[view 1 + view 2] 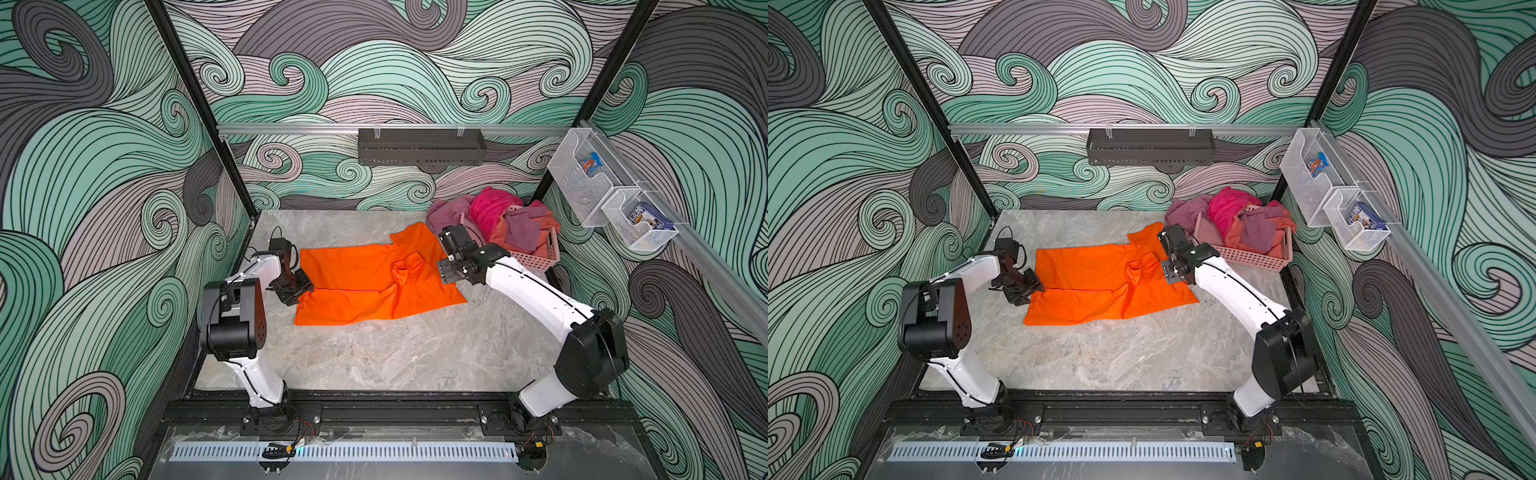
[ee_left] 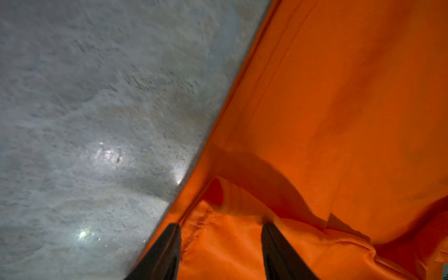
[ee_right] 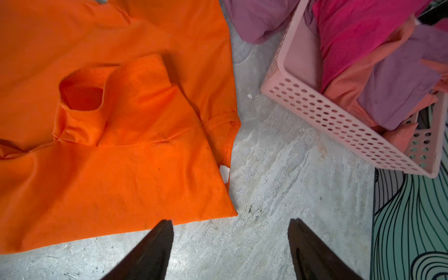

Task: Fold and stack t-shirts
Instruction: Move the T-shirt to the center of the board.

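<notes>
An orange t-shirt (image 1: 357, 274) is being shown partly folded on the counter (image 1: 395, 357), nearer its far edge. A bunched fold toward the counter's left edge is being straddled by the partly open left pincer (image 2: 220, 225). The right pincer (image 3: 230, 220) is being held wide open and empty near the pink basket (image 3: 339, 123). A small white label (image 3: 224, 172), print unreadable, is being shown at the shirt's edge.

The t-shirt (image 1: 353, 282) lies on the table (image 1: 395, 353), basket (image 1: 536, 259) at right.
</notes>
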Available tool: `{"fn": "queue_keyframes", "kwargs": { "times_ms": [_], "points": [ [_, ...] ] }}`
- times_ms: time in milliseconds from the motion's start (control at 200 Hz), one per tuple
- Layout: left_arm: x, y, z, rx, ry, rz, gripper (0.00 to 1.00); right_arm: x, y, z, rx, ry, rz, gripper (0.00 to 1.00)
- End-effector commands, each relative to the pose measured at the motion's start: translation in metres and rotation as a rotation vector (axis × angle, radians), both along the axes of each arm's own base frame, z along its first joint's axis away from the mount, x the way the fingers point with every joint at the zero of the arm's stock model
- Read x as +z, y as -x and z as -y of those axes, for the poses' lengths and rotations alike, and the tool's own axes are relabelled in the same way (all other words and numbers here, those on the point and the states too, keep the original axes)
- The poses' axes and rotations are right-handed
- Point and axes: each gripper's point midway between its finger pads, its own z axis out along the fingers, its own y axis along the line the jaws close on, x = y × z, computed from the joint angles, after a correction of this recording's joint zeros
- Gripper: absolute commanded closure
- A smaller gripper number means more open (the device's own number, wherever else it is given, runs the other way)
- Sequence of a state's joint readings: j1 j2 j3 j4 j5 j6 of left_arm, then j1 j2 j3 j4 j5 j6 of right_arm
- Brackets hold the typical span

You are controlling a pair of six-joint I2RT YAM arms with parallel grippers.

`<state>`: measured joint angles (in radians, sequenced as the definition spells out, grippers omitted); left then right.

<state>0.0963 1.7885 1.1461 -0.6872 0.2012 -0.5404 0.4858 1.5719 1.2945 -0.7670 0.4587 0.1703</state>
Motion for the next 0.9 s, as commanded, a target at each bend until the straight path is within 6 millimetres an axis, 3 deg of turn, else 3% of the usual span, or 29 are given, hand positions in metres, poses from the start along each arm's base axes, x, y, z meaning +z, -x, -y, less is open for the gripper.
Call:
{"fn": "queue_keyframes", "kwargs": {
  "times_ms": [0,50,245,400,896],
  "points": [
    [0.008,-0.019,-0.007,-0.012,-0.021,0.057,0.46,-0.017,0.015,0.011,-0.086,-0.077,-0.064,0.21],
    [0.008,-0.02,-0.008,-0.017,-0.027,0.059,0.52,-0.026,0.019,0.016,-0.125,-0.118,-0.095,0.21],
    [0.0,-0.023,-0.008,-0.036,-0.028,0.033,1.0,-0.052,0.027,0.038,-0.232,-0.198,-0.176,0.23],
    [-0.005,-0.025,-0.007,-0.033,-0.018,0.019,1.0,-0.074,0.028,0.047,-0.281,-0.263,-0.232,0.23],
    [-0.006,-0.028,-0.006,-0.042,-0.004,-0.006,1.0,-0.121,0.012,0.021,-0.286,-0.397,-0.357,0.29]
  ]
}}
